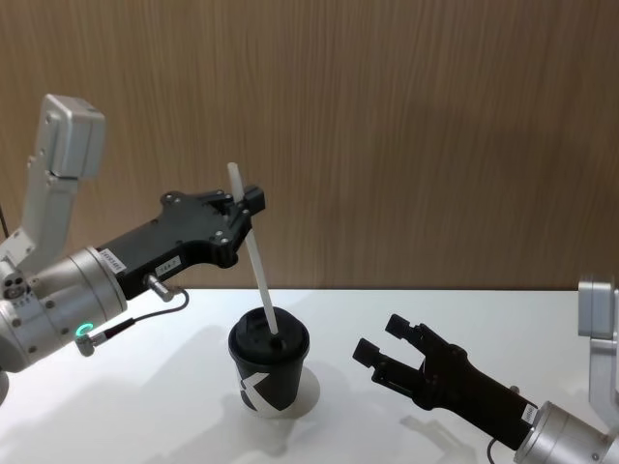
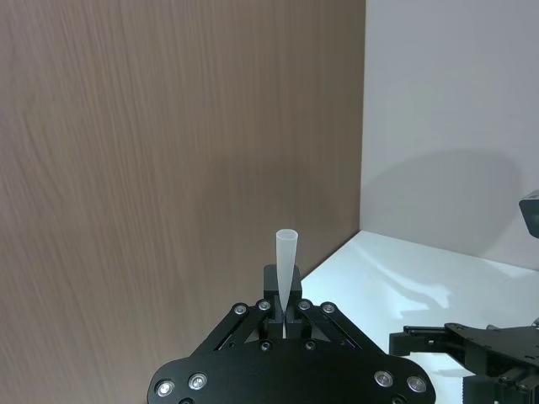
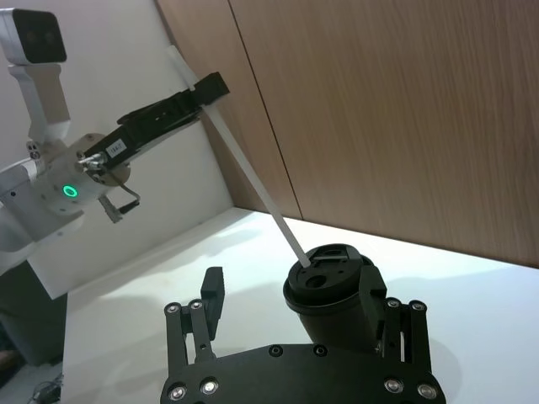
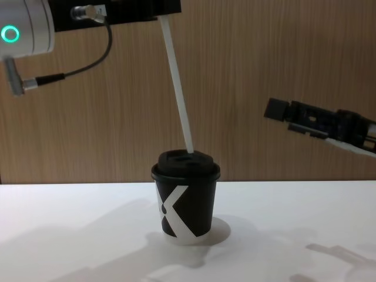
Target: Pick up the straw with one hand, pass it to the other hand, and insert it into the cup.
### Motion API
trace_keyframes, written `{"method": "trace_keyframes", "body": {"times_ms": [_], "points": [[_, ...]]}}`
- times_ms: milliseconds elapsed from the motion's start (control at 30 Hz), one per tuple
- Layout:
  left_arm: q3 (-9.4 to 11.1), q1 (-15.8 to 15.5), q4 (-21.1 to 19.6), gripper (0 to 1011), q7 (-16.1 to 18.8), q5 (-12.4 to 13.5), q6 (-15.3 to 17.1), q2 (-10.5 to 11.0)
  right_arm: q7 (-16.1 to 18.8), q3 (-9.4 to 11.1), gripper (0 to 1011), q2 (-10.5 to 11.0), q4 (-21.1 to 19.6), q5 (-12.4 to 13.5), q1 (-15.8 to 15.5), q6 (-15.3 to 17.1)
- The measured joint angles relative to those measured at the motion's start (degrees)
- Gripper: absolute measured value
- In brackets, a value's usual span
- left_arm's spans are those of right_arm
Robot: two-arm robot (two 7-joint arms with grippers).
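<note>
Nearest, right gripper (image 1: pixel 387 350): black, low over the white table (image 1: pixel 484 309) to the right of the cup, fingers spread wide and holding nothing; the right wrist view shows its two fingers (image 3: pixel 212 295) either side of the cup without touching it. Next, cup (image 4: pixel 187 197): black paper with a white X mark, white base rim and black domed lid, upright on the table between the two arms. Then, straw (image 4: pixel 178 88): white, thin, tilted, lower tip at the opening in the cup's lid, upper part rising up and to the left. Farther, left gripper (image 1: pixel 244 215): black, silver wrist with green ring light, raised above and left of the cup, clenched on the straw just below its top end. Behind, wood-grain wall (image 1: pixel 435 126)
</note>
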Motion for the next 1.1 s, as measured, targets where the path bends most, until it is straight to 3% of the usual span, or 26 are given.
{"method": "trace_keyframes", "body": {"times_ms": [1100], "points": [[0.25,0.13,1.75,16,-0.39,-0.33,-0.29,-0.56,0.0,0.0,1001,0.0,0.0,0.0,0.0,0.0]]}}
